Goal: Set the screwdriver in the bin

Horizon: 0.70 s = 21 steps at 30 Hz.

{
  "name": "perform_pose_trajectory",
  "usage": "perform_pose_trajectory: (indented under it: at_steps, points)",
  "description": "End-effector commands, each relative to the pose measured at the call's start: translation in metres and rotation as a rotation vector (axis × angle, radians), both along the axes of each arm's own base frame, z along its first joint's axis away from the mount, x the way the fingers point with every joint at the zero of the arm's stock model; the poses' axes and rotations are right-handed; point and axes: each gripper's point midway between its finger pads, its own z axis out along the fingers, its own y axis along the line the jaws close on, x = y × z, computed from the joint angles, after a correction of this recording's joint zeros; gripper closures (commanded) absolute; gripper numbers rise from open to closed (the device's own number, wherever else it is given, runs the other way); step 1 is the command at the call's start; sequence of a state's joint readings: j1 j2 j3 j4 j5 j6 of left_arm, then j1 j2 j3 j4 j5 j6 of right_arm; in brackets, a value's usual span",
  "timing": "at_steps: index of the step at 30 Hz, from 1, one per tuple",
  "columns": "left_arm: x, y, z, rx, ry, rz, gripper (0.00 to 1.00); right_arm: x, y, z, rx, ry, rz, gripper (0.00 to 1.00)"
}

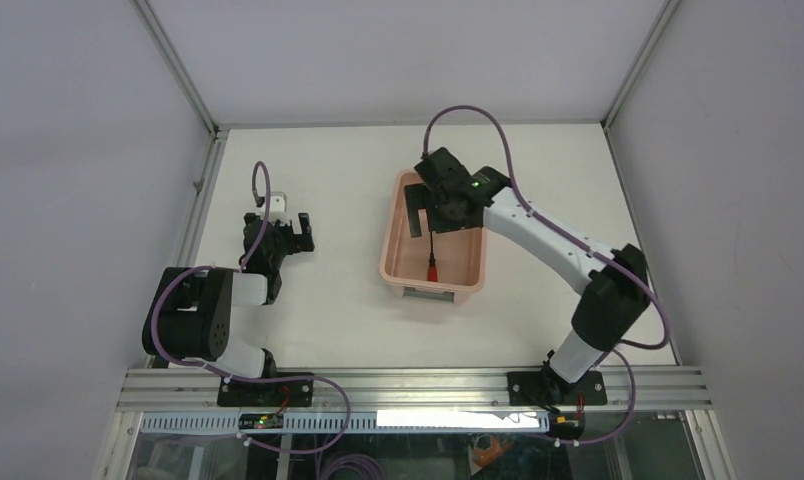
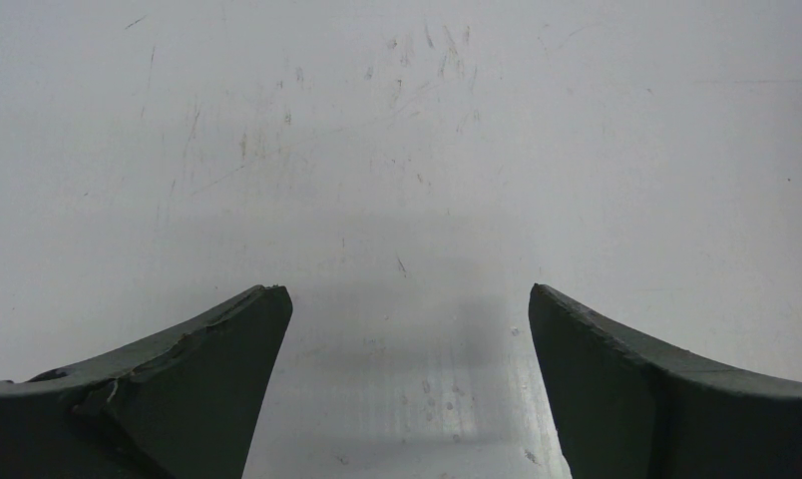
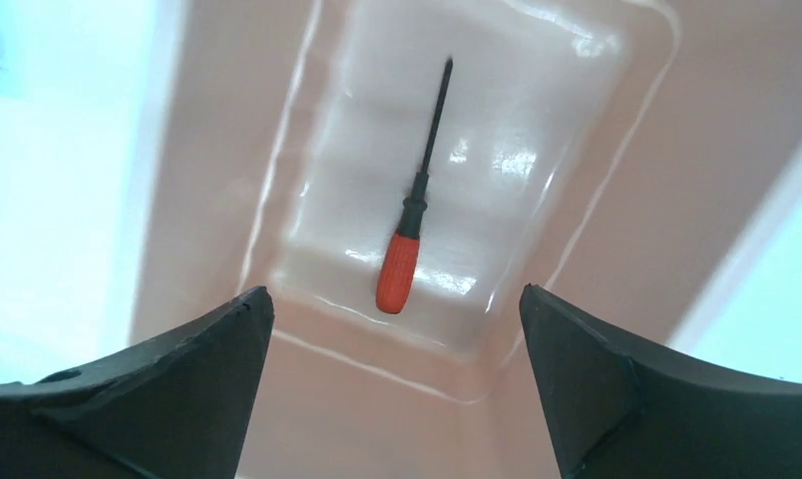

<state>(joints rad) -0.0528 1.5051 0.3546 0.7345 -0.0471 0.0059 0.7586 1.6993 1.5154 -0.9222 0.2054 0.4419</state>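
Note:
The screwdriver [image 3: 399,267], red-handled with a thin dark shaft, lies flat on the floor of the pale pink bin [image 3: 227,150]. From above, the screwdriver [image 1: 433,266] shows in the near half of the bin [image 1: 394,262], handle toward the arms. My right gripper [image 3: 395,299] hangs over the bin's far end with its jaws wide open and nothing between them; from above it [image 1: 430,222] is dark and sits over the tub. My left gripper [image 2: 407,299] [image 1: 296,238] stands open over bare table, far left of the bin.
The white table [image 1: 328,300] is walled by grey panels with metal frame rails at the left and right edges. The right arm's white links reach from the near right base across to the bin. Scuffs mark the table under the left gripper.

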Motion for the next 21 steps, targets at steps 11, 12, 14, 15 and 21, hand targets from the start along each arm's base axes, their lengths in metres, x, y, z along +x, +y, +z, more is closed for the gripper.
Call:
perform_pose_trajectory:
  at_steps: [11,12,14,15,21]
  points:
    - [0.017,-0.005,0.027,-0.024,-0.102,0.0,0.01,0.024,-0.109,0.118,0.12,-0.461,-0.139,0.01]
    - [0.017,-0.005,0.027,-0.024,-0.101,-0.001,0.01,0.026,-0.119,0.109,0.112,-0.463,-0.171,0.01]
    - [0.016,-0.005,0.026,-0.024,-0.1,-0.001,0.01,0.025,-0.139,0.096,0.103,-0.481,-0.23,0.01]
    - [0.017,-0.005,0.027,-0.024,-0.101,0.0,0.01,0.024,-0.149,0.088,0.092,-0.487,-0.264,0.01]
    - [0.016,-0.005,0.027,-0.024,-0.101,-0.002,0.01,0.02,-0.195,0.042,0.051,-0.578,-0.388,0.01]
